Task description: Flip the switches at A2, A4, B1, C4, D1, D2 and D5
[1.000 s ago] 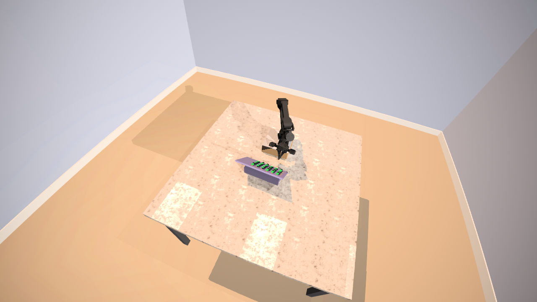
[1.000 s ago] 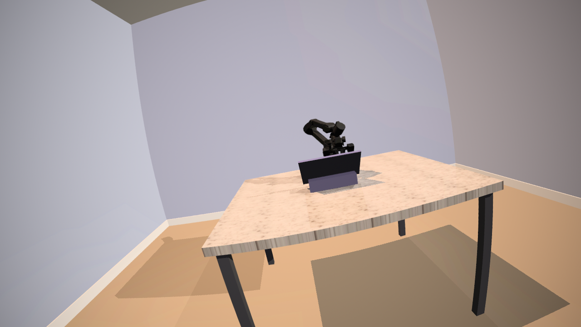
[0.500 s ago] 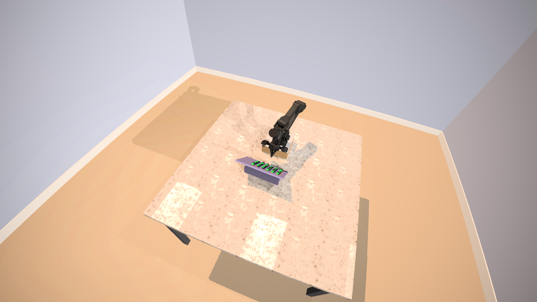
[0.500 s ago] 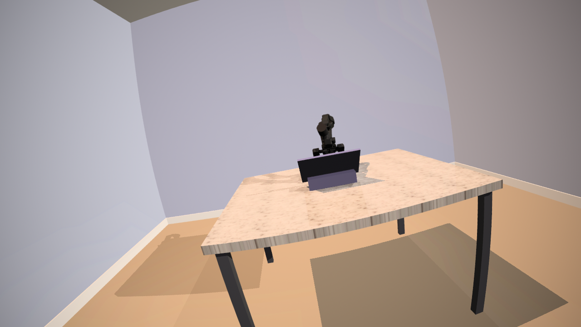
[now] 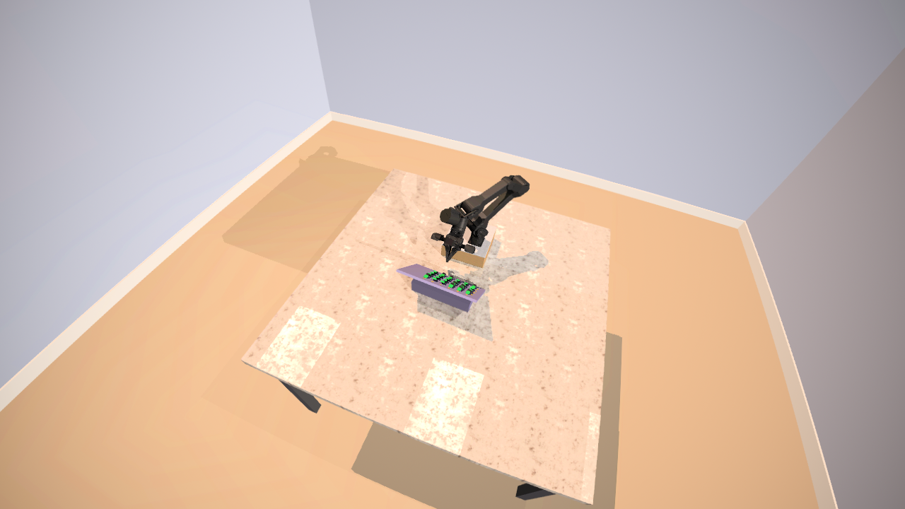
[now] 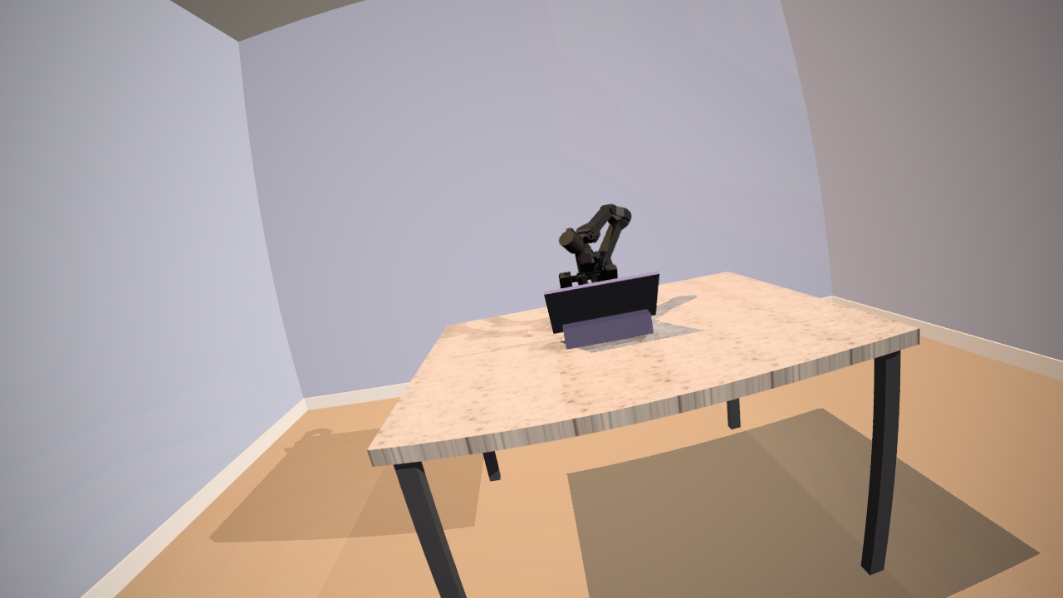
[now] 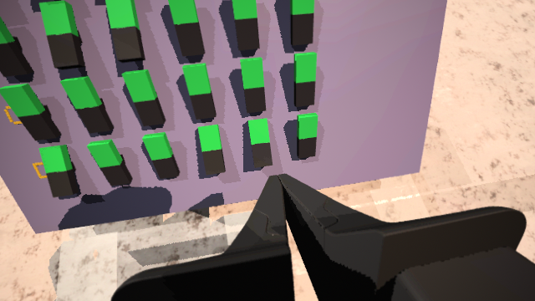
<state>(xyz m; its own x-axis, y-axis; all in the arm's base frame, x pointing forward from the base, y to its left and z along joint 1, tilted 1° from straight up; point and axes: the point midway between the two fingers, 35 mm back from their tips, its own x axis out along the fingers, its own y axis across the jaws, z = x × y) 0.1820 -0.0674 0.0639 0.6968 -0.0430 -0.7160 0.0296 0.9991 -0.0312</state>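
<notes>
The purple panel (image 5: 411, 270) (image 6: 605, 303) (image 7: 368, 104) carries rows of green-and-black switches. In the wrist view, D1 (image 7: 57, 159), D4 (image 7: 210, 138) and D5 (image 7: 259, 131) show lighter dark halves, their near ends apparently raised. D2 (image 7: 105, 154), D3 (image 7: 158, 146), D6 (image 7: 308, 126) and the C-row switches, with C1 (image 7: 22, 100) and C4 (image 7: 197, 79), look tipped the other way. B2 (image 7: 59, 18) and B3 (image 7: 122, 14) look like D1. B1 is partly cut off; row A is mostly out of view. My gripper (image 5: 448, 259) (image 7: 277, 182) is shut and empty, its tips appearing just below D5.
The panel stands tilted on a purple support block (image 5: 440, 295) (image 6: 608, 329) on the speckled table (image 5: 380, 329) (image 6: 475, 386). The arm's base stands on a wooden box (image 5: 468, 258) behind the panel. Orange row letters are printed at the panel's left.
</notes>
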